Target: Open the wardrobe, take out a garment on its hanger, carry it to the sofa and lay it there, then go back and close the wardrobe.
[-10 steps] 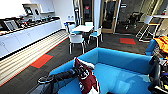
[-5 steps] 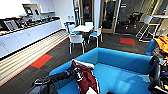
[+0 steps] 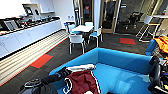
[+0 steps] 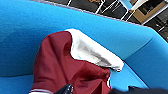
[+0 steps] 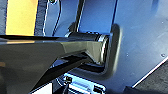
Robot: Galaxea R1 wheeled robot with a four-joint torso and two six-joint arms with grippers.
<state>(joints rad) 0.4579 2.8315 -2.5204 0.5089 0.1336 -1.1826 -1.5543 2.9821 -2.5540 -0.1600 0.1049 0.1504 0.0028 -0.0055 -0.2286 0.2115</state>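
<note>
1. Jacket first: we see the garment [image 3: 83, 81] lying on the seat of the sofa [image 3: 120, 60], maroon body crumpled, one white sleeve [image 3: 81, 67] stretched out along the seat towards the backrest.
2. In the left wrist view we look at a slant at the same garment [image 4: 57, 67], its white sleeve [image 4: 92, 51] resting against the blue cushion where seat and back meet.
3. We see the left arm come in low at the near edge of the head view, and its left pincer [image 3: 62, 73] sits right at the maroon cloth, touching or just beside it. It is open, but we cannot tell whether it has hold of the cloth; a dark tip [image 4: 64, 89] shows at the jacket's edge in the wrist view.
4. We cannot make out the hanger among the folds.
5. The right arm [image 3: 156, 75] stands dark at the far right side of the head view, beside the sofa's end. Its wrist camera looks at the robot's own grey-blue body and dark parts, and the right pincer stands open.
6. Beyond the sofa we see a small white desk [image 3: 82, 28] with white-and-blue chairs [image 3: 76, 40] around it, on dark carpet with red patches [image 3: 41, 60].
7. Along the left wall runs a long white counter [image 3: 27, 33] with dark appliances on top.
8. An orange cloth [image 3: 161, 43] lies at the right edge, above the sofa's arm.
</note>
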